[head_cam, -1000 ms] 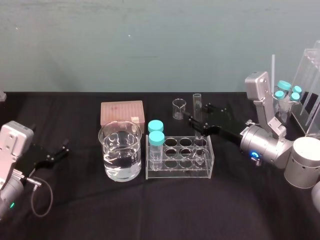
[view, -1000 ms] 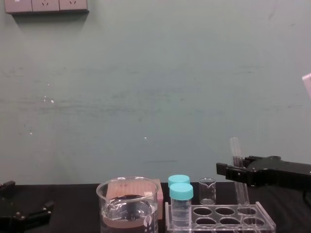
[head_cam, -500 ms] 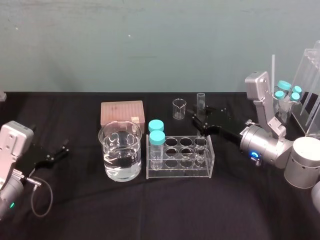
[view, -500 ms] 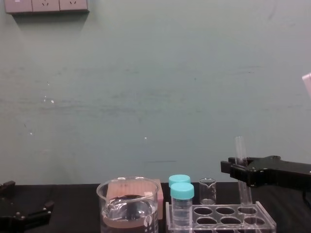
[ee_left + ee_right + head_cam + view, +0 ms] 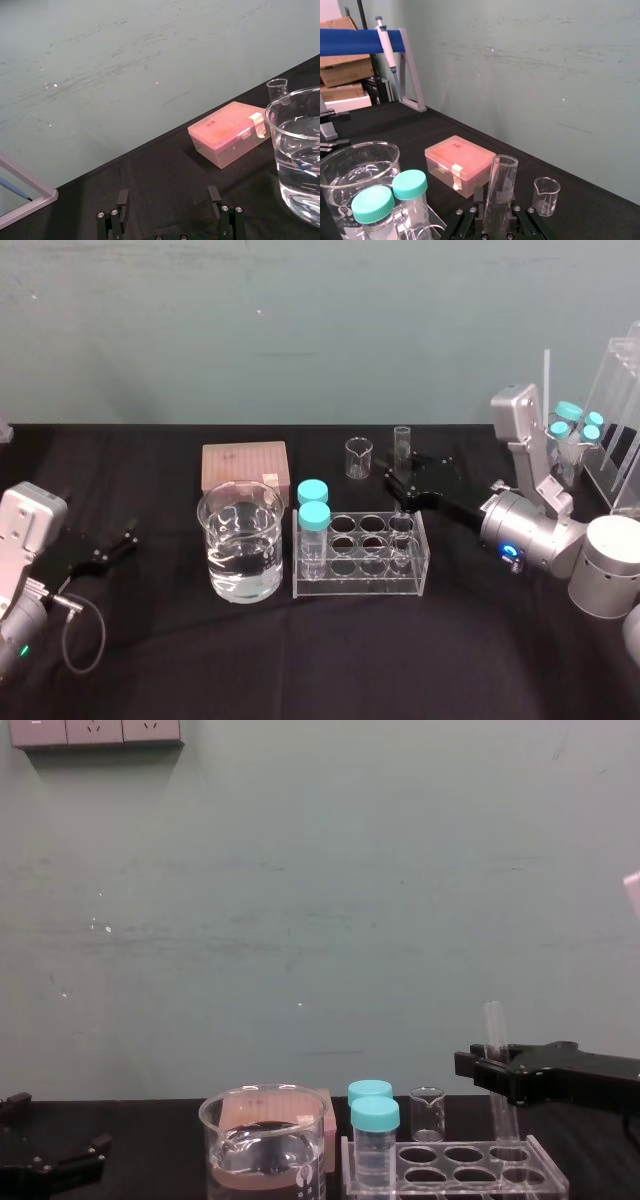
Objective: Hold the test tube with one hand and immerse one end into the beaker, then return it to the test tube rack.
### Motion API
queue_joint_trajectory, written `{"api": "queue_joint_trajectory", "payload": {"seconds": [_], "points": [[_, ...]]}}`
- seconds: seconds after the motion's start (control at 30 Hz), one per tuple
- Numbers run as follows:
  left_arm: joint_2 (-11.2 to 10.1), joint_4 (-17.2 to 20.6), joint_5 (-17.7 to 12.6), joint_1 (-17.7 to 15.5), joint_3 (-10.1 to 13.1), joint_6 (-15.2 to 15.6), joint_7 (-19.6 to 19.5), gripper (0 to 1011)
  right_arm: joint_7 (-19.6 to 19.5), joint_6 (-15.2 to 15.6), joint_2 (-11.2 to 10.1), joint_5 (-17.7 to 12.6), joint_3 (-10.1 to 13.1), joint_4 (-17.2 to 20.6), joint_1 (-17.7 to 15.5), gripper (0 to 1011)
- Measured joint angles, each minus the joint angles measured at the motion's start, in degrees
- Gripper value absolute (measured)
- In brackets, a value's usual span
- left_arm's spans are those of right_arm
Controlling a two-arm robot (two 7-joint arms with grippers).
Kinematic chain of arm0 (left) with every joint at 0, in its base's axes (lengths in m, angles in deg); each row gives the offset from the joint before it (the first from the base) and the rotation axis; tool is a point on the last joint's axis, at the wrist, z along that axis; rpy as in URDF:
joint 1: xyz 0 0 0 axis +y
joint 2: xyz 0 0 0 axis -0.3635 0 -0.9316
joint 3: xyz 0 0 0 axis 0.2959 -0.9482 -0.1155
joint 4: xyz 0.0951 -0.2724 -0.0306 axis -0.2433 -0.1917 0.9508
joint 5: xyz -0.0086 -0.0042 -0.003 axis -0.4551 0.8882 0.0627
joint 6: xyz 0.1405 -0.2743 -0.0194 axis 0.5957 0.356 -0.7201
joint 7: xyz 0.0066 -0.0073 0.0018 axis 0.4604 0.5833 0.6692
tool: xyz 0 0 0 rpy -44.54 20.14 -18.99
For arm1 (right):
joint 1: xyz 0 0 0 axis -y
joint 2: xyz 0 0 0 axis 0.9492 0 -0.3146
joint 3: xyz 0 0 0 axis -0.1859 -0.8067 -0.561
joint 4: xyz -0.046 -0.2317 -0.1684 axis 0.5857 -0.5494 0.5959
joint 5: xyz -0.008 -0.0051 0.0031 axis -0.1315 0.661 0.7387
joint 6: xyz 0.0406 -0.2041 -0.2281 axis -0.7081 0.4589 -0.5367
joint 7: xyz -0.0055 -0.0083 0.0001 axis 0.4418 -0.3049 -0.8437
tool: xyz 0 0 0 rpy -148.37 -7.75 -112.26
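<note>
Glass and upright, the test tube (image 5: 402, 452) stands with its lower end in the far right hole of the rack (image 5: 358, 586). We see the right hand (image 5: 404, 488) grasping it just above the rack's top plate. We find the beaker (image 5: 240, 542), part full of clear liquid, just beside the rack on its left. The left hand (image 5: 112, 546) rests with fingers spread near the worktop's (image 5: 300, 660) left edge.

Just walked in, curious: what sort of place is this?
Likely a laboratory bench: a glass beaker of clear liquid, a test tube rack with capped vials, and a test tube that the right gripper holds upright in the rack. The left gripper rests at far left.
</note>
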Motion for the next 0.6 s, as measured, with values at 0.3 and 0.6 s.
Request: {"api": "queue_joint_trajectory", "payload": {"seconds": [0.3,0.6], "points": [[0.00,0.00,0.00,0.00,0.00,0.00,0.00,1000,0.86,-0.51,0.30,-0.77,0.66,0.33,-0.51,242],[0.00,0.00,0.00,0.00,0.00,0.00,0.00,1000,1.03,-0.63,0.30,-0.81,0.90,0.73,-0.60,242]]}}
